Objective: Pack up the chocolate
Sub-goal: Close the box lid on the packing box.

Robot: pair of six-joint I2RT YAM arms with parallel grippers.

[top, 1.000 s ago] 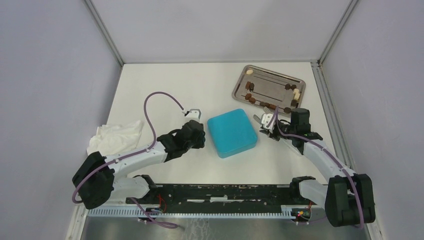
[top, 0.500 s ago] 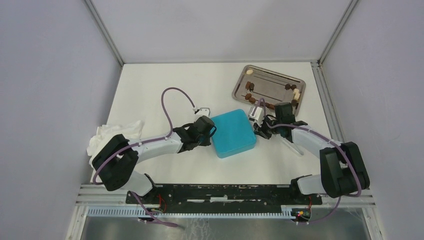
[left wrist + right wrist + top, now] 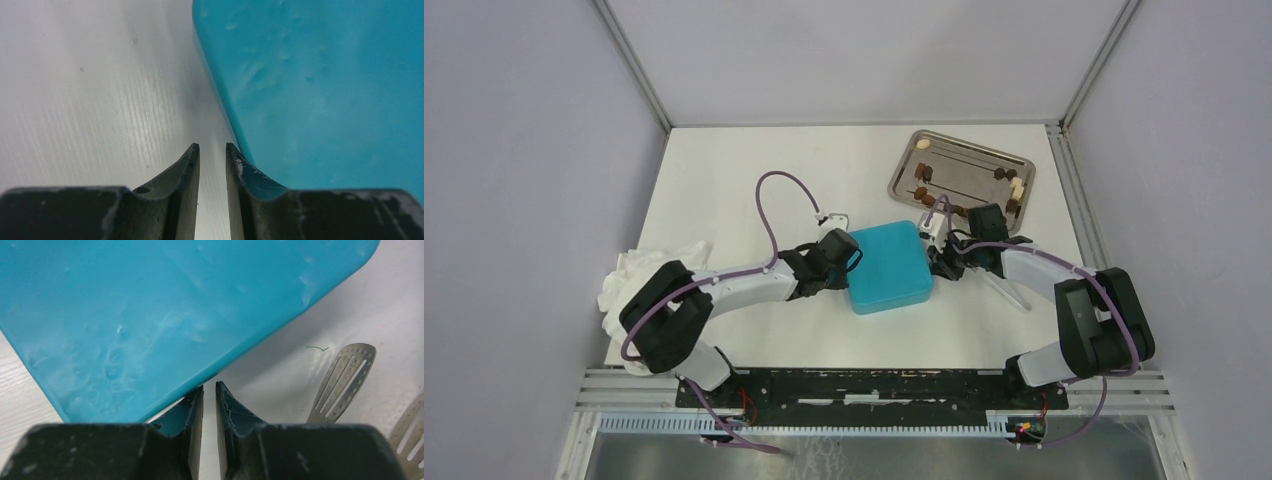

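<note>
Left pincer [image 3: 212,148] perhaps touching teal box [image 3: 325,90].

Teal box [image 3: 886,266] was matt, faintly dimpled. Table [image 3: 100,100]: white, fine wood-grain. Far-right tray [image 3: 969,168] was shiny metal; tweezers [image 3: 345,375] perforated metal. My left fingers [image 3: 182,195] were matt black, scuffed.

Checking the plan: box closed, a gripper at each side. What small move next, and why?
Probably nudge the teal box open at its rim: it is closed, left gripper and right gripper sit at its edges, chocolates lie on the tray.
</note>
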